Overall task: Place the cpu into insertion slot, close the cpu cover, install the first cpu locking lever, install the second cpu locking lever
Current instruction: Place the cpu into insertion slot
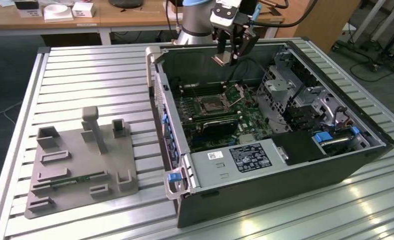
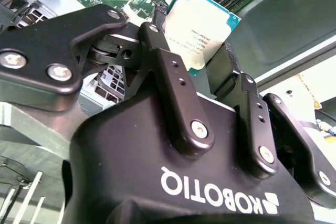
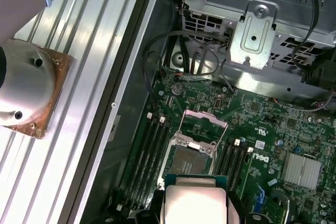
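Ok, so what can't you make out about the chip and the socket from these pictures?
1. Chip: in the second wrist view the fingers cover part of it; in the first wrist view the picture edge cuts it off.
2. Socket: in the first wrist view the chip hides one edge; its pins are too small.
3. Exterior view: the chip in the gripper is too small to tell its tilt.

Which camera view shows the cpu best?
The second wrist view: the cpu, gripped in the claw, shows most of its silvery top. The first wrist view crops the cpu; the exterior view shows a small sliver.
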`<move>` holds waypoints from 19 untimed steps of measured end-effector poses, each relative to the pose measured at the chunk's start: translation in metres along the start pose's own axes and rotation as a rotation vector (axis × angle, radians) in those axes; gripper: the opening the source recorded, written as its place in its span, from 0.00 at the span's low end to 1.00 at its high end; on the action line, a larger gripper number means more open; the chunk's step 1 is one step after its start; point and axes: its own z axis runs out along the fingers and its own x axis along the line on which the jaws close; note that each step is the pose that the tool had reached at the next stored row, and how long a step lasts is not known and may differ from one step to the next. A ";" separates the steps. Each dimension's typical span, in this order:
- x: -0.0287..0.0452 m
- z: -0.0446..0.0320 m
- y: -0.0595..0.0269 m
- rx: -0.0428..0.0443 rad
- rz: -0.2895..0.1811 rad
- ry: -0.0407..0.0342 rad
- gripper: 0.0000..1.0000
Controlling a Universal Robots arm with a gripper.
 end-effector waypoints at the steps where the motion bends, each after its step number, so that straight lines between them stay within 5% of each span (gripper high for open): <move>1: 0.0000 0.0000 0.0000 0.0000 0.000 0.0000 0.54; 7: 0.0000 0.0005 -0.0001 -0.0006 0.020 -0.0016 0.54; 19: -0.0001 0.0035 -0.0003 -0.0035 0.194 -0.0172 0.54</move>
